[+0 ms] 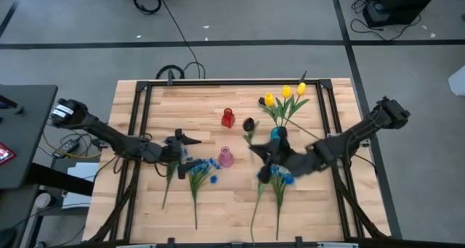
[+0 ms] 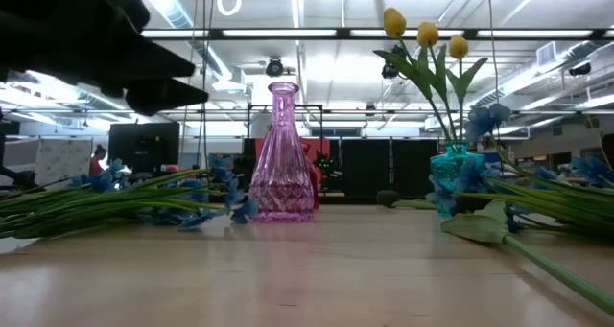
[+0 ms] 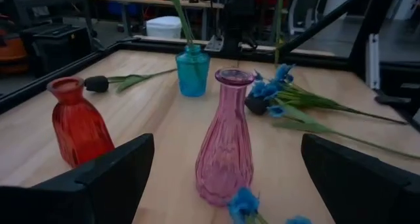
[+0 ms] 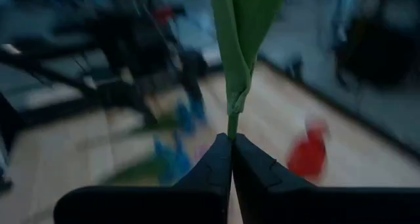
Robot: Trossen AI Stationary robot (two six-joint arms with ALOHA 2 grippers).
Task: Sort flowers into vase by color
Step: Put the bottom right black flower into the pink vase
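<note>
Flower stem (image 4: 231, 122), bloom cut off above.

Bright ceiling strip lights; blurred right-wrist background

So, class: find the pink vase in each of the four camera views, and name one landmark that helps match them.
High view: pink vase at table centre, below the red vase.
Low view: centre, upright.
Left wrist view: centre foreground.
Right wrist view: cannot tell; too blurred.
Shared landmark: the teal vase, holding yellow tulips.
</note>
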